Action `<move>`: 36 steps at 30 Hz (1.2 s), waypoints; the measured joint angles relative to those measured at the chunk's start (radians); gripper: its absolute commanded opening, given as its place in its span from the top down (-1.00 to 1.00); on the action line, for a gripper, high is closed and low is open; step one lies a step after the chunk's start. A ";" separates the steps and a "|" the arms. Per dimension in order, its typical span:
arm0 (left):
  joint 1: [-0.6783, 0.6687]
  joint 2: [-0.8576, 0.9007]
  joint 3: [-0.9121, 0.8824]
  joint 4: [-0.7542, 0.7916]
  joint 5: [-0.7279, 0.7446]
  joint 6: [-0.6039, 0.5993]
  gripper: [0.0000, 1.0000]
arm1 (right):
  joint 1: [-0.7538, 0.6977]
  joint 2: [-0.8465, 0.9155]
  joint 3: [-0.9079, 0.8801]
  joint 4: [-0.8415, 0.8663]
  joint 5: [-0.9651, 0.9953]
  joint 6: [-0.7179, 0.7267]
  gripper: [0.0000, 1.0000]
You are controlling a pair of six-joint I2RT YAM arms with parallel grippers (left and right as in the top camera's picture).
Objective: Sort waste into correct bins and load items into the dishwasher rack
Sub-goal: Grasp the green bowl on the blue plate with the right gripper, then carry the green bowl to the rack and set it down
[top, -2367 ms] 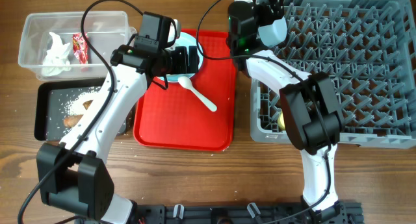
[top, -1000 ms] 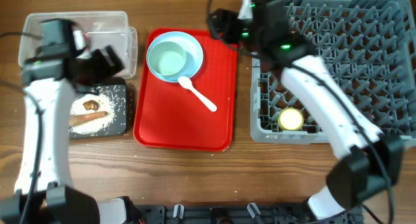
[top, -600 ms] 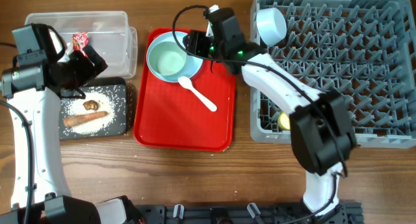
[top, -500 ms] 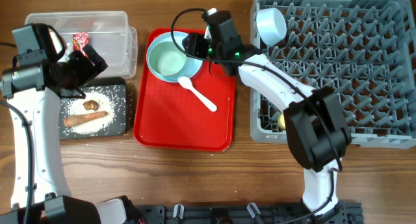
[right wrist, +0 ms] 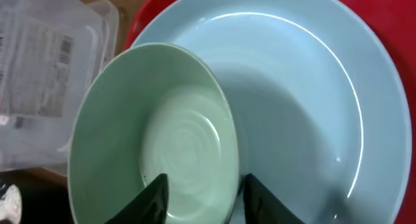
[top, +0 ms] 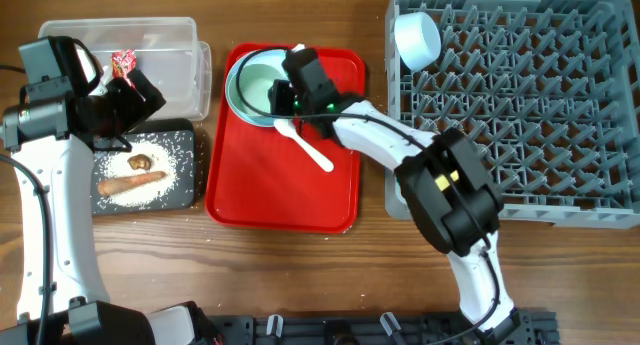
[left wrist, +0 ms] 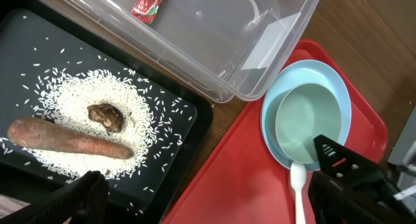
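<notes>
A mint bowl sits inside the pale blue plate at the far end of the red tray. My right gripper is down over the bowl's right rim, one finger inside the bowl and the other outside over the plate. Its jaws are narrow but still open, with a gap to the rim. A white spoon lies just in front of the plate. My left gripper hangs wide open and empty above the black tray's edge. That tray holds rice, a brown lump and an orange-brown piece.
The clear tub behind the black tray holds a red wrapper. The grey dishwasher rack fills the right side, with a white bowl on its side at the far left corner. My right arm reaches across the rack's left edge.
My right gripper has moved left from the tray's far right edge to the bowl, and its jaws have narrowed around the rim. The left arm has held still over the last half second.
</notes>
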 measured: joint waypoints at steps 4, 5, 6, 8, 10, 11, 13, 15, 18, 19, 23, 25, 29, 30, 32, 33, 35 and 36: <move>0.000 0.000 0.000 0.000 0.000 0.000 -1.00 | -0.002 0.009 0.000 0.000 0.040 0.000 0.50; 0.000 0.000 0.000 0.000 0.000 0.000 -1.00 | -0.002 0.009 0.000 0.001 0.047 0.000 0.61; 0.000 0.000 0.000 0.000 0.000 0.000 -1.00 | -0.002 0.009 0.000 0.002 0.051 0.002 0.72; 0.000 0.000 0.000 0.000 0.000 0.000 -1.00 | -0.002 0.009 0.000 0.003 0.058 0.001 0.85; 0.000 0.000 0.000 0.000 0.000 0.000 -1.00 | -0.002 0.009 0.000 0.004 0.059 0.004 0.91; 0.000 0.000 0.000 0.000 0.000 0.000 -1.00 | -0.002 0.009 0.000 0.003 0.061 0.002 0.91; 0.000 0.000 0.000 0.000 0.000 0.000 -1.00 | -0.002 0.009 0.000 0.003 0.062 -0.004 0.91; 0.000 0.000 0.000 0.000 0.000 0.000 -1.00 | -0.003 0.008 0.000 0.003 0.062 -0.021 0.91; 0.000 0.000 0.000 0.000 0.000 0.000 -1.00 | -0.010 -0.008 0.000 -0.004 0.065 -0.077 0.91; 0.000 0.000 0.000 0.000 0.000 0.000 -1.00 | -0.016 -0.028 0.000 -0.016 0.070 -0.097 0.92; 0.000 0.000 0.000 0.000 0.000 0.000 -1.00 | -0.055 -0.240 -0.001 -0.159 0.179 -0.154 0.91; 0.000 0.000 0.000 0.000 0.000 0.000 -1.00 | -0.088 -0.382 0.002 -0.254 0.280 -0.163 0.91; 0.000 0.000 0.000 0.000 0.000 0.000 -1.00 | -0.181 -0.628 0.013 -0.500 0.594 -0.168 0.91; 0.000 0.000 0.000 0.000 0.000 0.000 -1.00 | -0.208 -0.666 0.016 -0.555 0.682 -0.171 0.91; 0.000 0.000 0.000 0.000 0.000 0.000 -1.00 | -0.240 -0.703 0.018 -0.646 0.823 -0.170 0.91; 0.000 0.000 0.000 0.000 0.000 0.000 -1.00 | -0.254 -0.705 0.016 -0.715 0.940 -0.173 0.91; 0.000 0.000 0.000 0.000 0.000 0.000 -1.00 | -0.256 -0.688 0.003 -0.738 1.030 -0.185 0.91; 0.000 0.000 0.000 0.000 0.000 0.000 -1.00 | -0.256 -0.674 -0.007 -0.740 1.070 -0.204 0.91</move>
